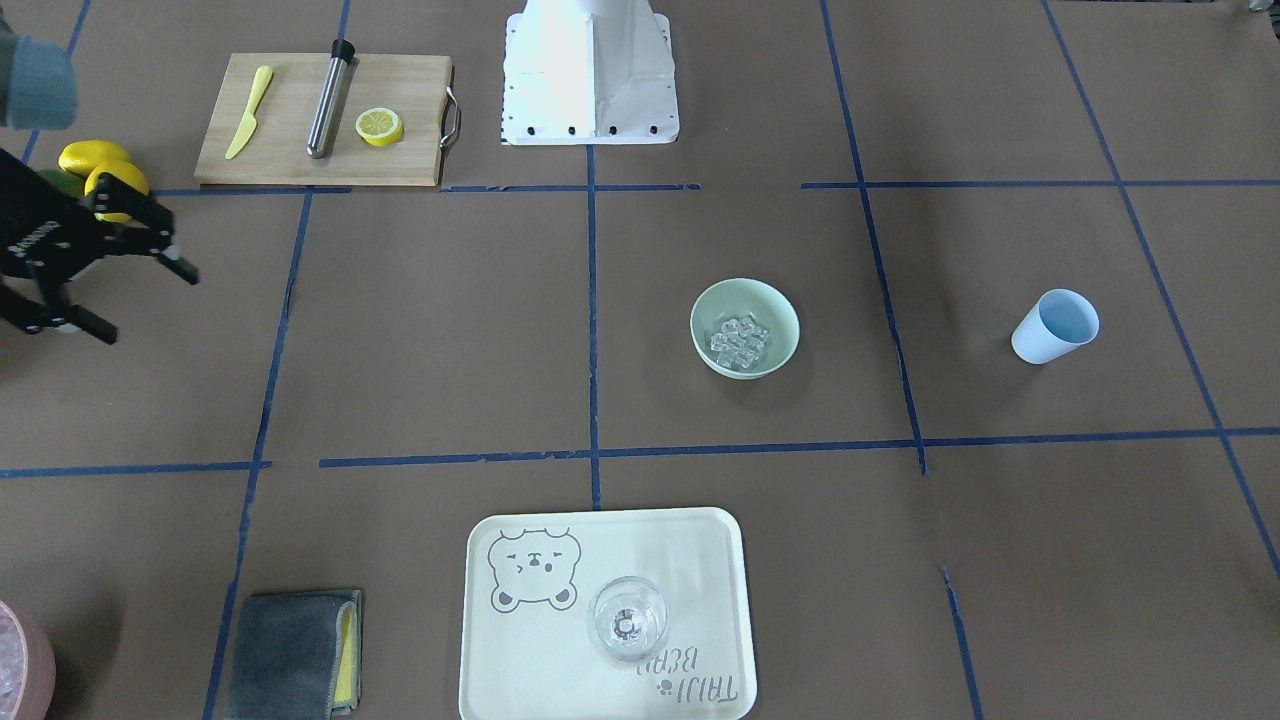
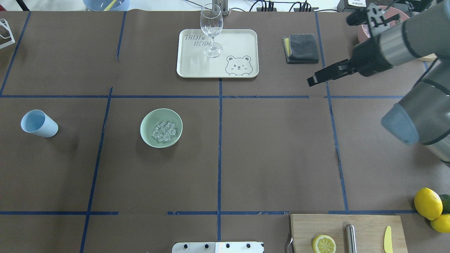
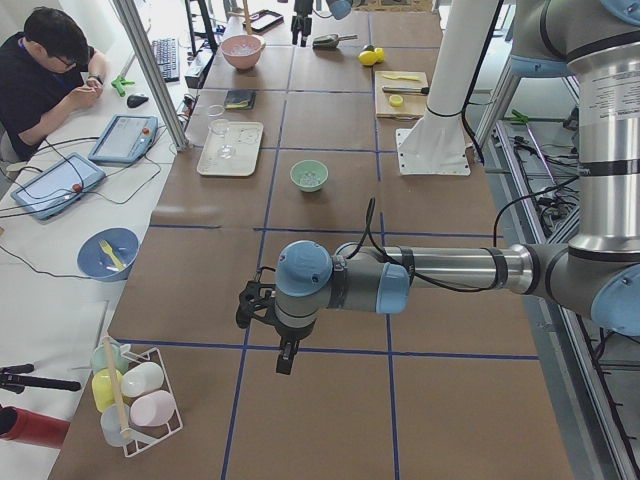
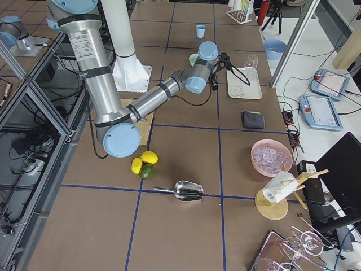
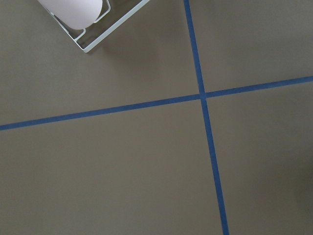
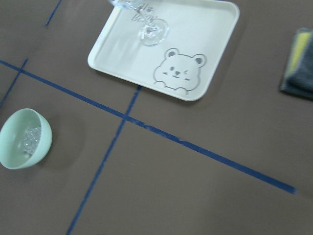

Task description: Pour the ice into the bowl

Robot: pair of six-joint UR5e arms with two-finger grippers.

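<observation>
Ice (image 1: pixel 738 338) lies in the bowl (image 1: pixel 776 304), well apart from the right fingers (image 1: pixel 172 265), spread empty; I cannot tell how the left fingers (image 3: pixel 285 355) stand.

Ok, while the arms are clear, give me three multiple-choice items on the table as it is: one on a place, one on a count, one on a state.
1. The ice is:
A) in the wine glass
B) in the green bowl
C) on the grey cloth

2. Things lying on the cutting board:
A) one
B) two
C) three

3. The blue cup:
A) lies on its side
B) stands upright
C) is upside down

Answers:
1 B, the clear cubes are piled inside the bowl.
2 C, a yellow knife, a metal rod and a lemon half lie there.
3 B, its open mouth faces up.
</observation>
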